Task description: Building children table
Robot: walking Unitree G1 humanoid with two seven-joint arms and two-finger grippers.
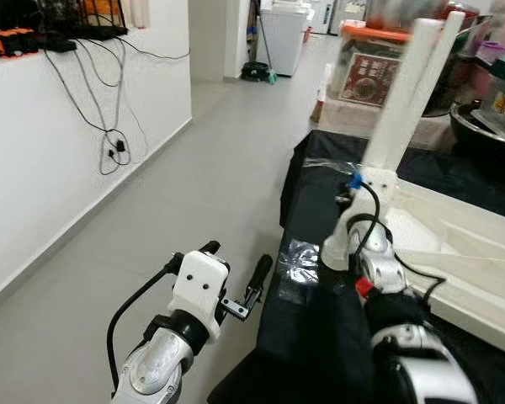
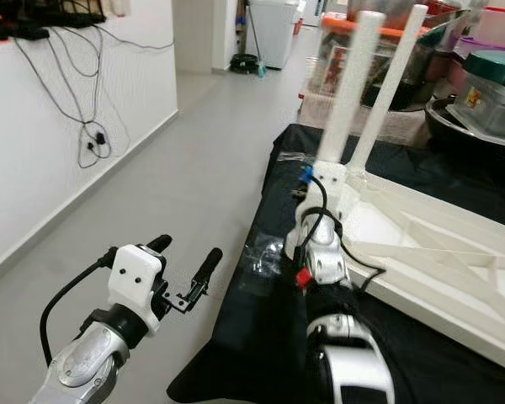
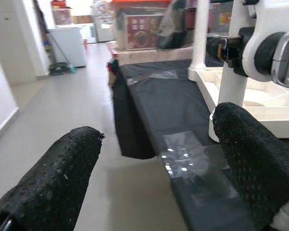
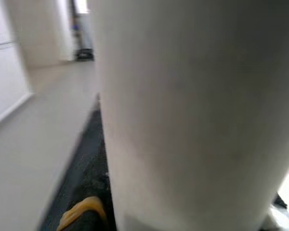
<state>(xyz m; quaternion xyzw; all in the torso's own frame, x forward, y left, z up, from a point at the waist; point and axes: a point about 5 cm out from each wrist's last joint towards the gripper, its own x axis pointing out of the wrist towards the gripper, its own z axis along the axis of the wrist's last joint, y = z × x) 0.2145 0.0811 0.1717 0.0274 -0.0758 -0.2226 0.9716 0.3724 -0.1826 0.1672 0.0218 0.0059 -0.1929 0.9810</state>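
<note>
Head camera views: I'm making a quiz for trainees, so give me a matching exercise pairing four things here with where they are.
Things:
1. left hand
2. right hand
3. white tabletop
4. loose cables

Places:
A. upside down on the black cloth
B. at the base of a white table leg
C. hanging down the white wall
D. over the grey floor, beside the cloth's edge

Pairs: 1-D, 2-B, 3-A, 4-C

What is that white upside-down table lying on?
The white table top lies on a black cloth, with a clear plastic sheet beside it. What is beneath the cloth is covered.
</note>
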